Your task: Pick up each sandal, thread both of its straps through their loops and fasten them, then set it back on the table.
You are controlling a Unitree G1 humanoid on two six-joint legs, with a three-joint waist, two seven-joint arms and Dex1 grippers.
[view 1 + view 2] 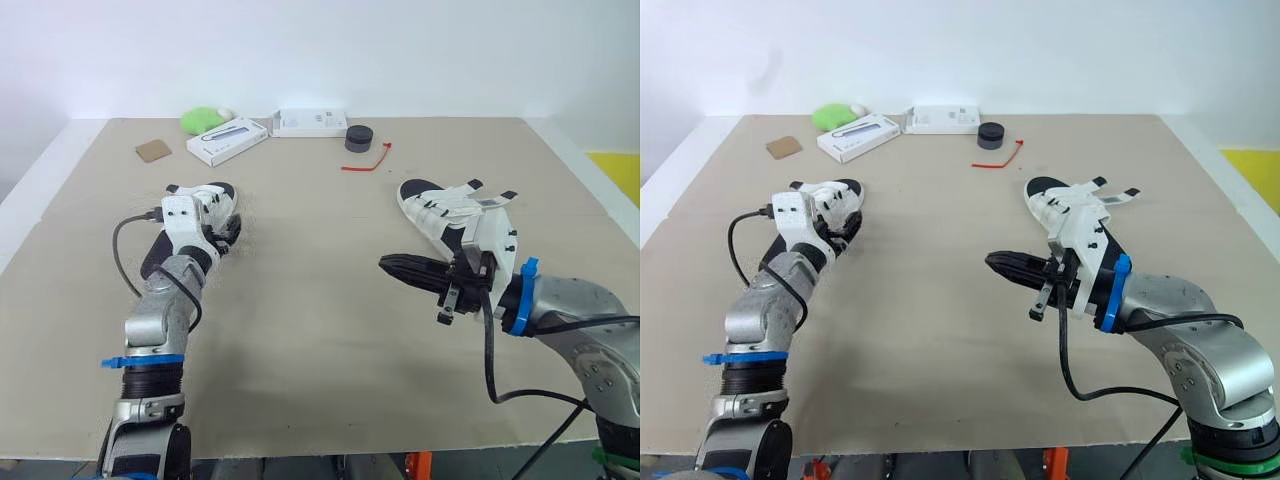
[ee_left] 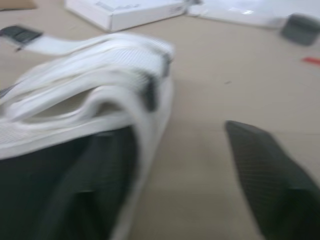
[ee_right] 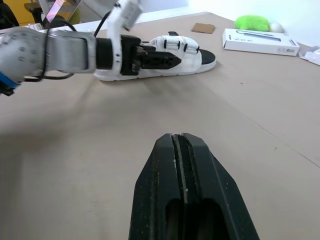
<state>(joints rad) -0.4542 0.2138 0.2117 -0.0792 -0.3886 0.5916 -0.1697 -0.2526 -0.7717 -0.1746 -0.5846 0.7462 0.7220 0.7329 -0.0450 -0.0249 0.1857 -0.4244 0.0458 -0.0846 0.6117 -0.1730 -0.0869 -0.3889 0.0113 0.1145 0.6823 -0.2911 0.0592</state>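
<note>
Left eye view: two white sandals, two white boxes, and one each of the smaller things lie on a tan table (image 1: 320, 340). A white wall (image 1: 420, 50) stands behind, with yellow floor (image 1: 618, 170) at the right.

The left sandal (image 1: 205, 205) lies flat at the table's left. The left pincer (image 3: 175, 59) is at it, released, with one finger (image 2: 270, 175) on bare table just beside the sole.

Along the far edge are a brown card (image 1: 153, 150), a green lump (image 1: 205, 118), a box (image 1: 228, 140), a second box (image 1: 310, 122), a black puck (image 1: 359, 138) and a red tie (image 1: 367, 160).

The right pincer (image 1: 400, 268) is clenched on nothing (fingers pressed together). It hangs over bare table, near the right sandal (image 1: 445, 215), whose straps splay loose.
</note>
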